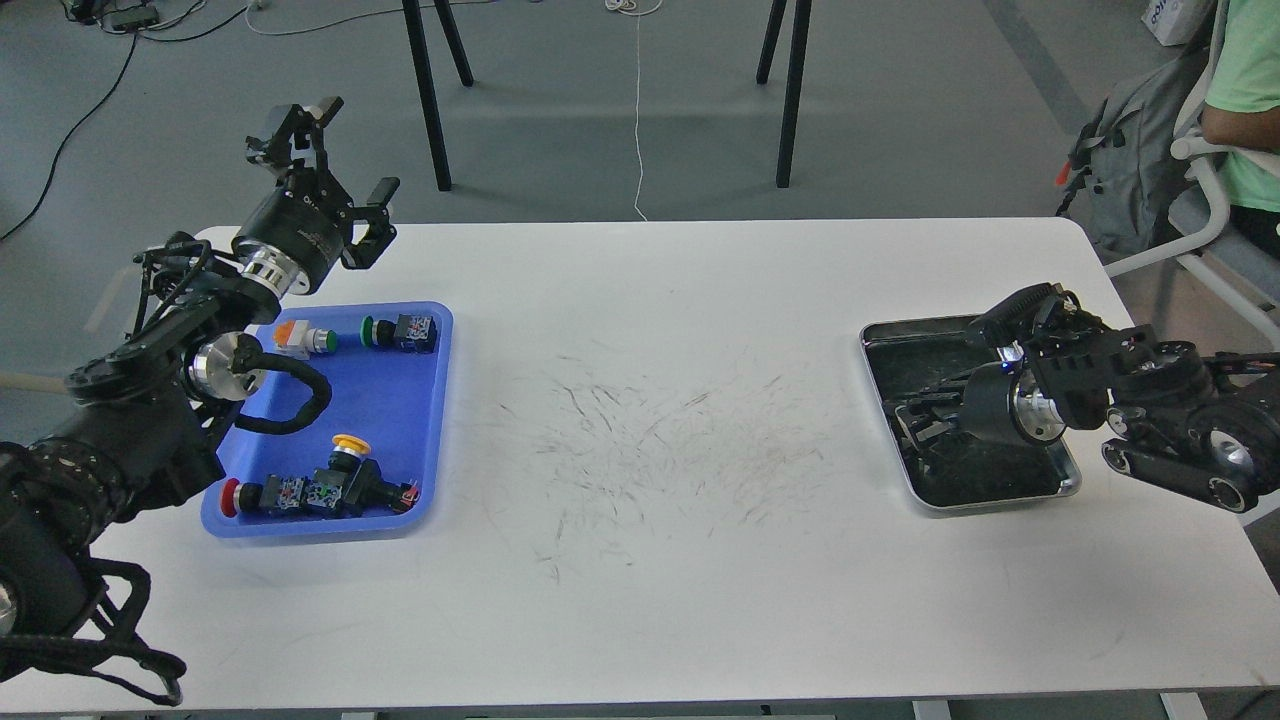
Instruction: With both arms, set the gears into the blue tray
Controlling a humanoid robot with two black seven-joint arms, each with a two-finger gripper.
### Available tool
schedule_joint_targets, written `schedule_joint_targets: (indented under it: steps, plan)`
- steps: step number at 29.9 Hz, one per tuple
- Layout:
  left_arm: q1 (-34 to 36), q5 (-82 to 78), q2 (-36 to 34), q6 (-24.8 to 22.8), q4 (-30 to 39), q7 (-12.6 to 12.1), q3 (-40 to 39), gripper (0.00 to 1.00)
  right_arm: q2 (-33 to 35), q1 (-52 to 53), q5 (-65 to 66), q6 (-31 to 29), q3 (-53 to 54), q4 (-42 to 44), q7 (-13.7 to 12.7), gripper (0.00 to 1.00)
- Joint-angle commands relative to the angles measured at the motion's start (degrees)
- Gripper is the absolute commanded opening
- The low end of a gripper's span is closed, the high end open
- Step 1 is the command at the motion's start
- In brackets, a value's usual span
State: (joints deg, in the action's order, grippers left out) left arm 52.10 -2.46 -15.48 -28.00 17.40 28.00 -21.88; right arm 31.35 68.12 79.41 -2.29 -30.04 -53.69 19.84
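White tabletop (650,330) ran scuffed under both arms. At left, the left gripper (330,165) hung spread and empty above the blue tray (400,425), which held five push-button switches (320,490) and no visible gears. At right, the right gripper (915,418) reached into the silver tray (880,335); I couldn't tell its jaws, and any dark gear could easily slip unnoticed.

The shallow bright blue plastic tray with rounded corners and a raised rim (432,420) lies flat on the left side of the white table, partly covered by my left arm. Inside it I see only push-button switches with coloured caps: orange and green ones near the far edge, yellow and red ones near the front edge. I cannot find any tiny black toothed gear in it. On the dark bottom of the silver tray at the right no gear can be told apart.
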Motion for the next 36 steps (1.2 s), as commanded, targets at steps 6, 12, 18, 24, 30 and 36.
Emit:
schedule_joint_targets:
  steps: [6, 12, 18, 24, 30, 36]
  plan:
    - [-0.16, 0.00, 0.02, 0.00, 0.00, 0.00, 0.00, 1.00, 1.78, 0.09, 0.04, 0.00, 0.15, -1.24, 0.11, 0.01]
    - [-0.25, 0.00, 0.10, 0.00, 0.00, 0.00, 0.00, 1.00, 1.87, 0.09, -0.04, 0.27, 4.28, -1.15, 0.28, 0.01]
    - [-0.33, -0.17, -0.16, 0.00, 0.00, 0.00, 0.00, 1.00, 1.87, -0.70, 0.04, 0.35, 9.29, -0.98, 0.28, 0.01]
    - [-0.33, -0.17, -0.16, 0.00, 0.00, 0.00, 0.00, 1.00, 1.78, -1.32, 0.04, 1.32, 9.64, -0.89, 0.28, 0.01]
    - [-0.42, -0.17, -0.25, 0.00, 0.00, 0.00, 0.00, 1.00, 0.91, -2.37, -0.74, 4.39, 10.78, -0.98, 0.28, 0.01]
    - [-0.42, -0.17, -0.60, 0.00, 0.00, 0.00, 0.00, 1.00, 0.29, -5.97, -1.10, 7.29, 18.24, -2.73, 0.37, 0.01]
